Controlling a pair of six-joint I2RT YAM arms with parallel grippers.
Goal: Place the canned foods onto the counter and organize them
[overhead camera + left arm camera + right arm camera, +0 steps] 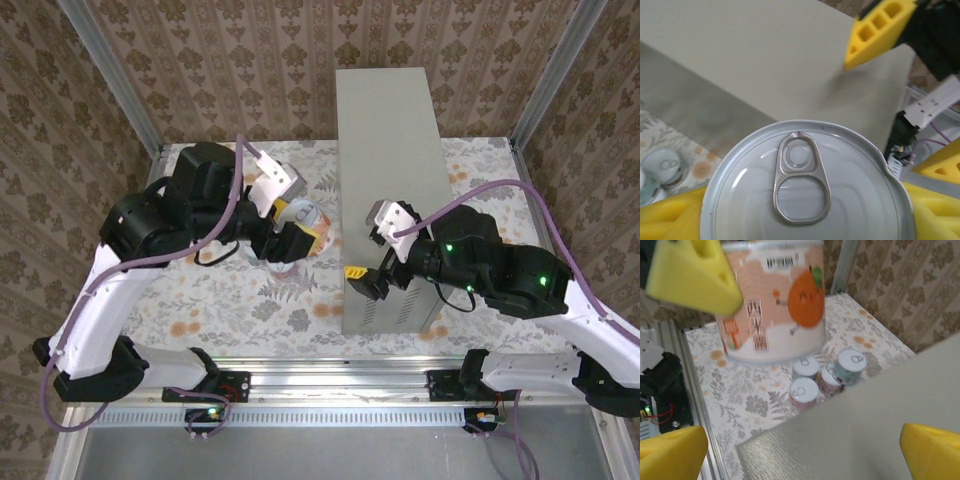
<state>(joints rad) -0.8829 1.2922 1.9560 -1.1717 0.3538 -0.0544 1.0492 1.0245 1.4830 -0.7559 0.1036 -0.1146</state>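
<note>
My left gripper (295, 235) is shut on a can (305, 217) with a pinkish label and an orange cartoon figure, held upright above the floral floor just left of the counter (390, 120). Its pull-tab lid (802, 185) sits between my yellow fingers (670, 217). The right wrist view shows the same can (772, 305) from the side. Several more cans (805, 390) stand together on the floor by the counter's edge, also seen as cans (662, 167) in the left wrist view. My right gripper (368, 250) hangs open over the counter's near end (865, 425), nothing between its fingers (670, 455).
The grey counter top (765, 55) is bare. A floral floor (240, 300) lies left of it, with the metal rail (330, 385) at the near edge and frame posts (110, 75) at the corners. My right gripper's yellow finger (880, 30) is close to the held can.
</note>
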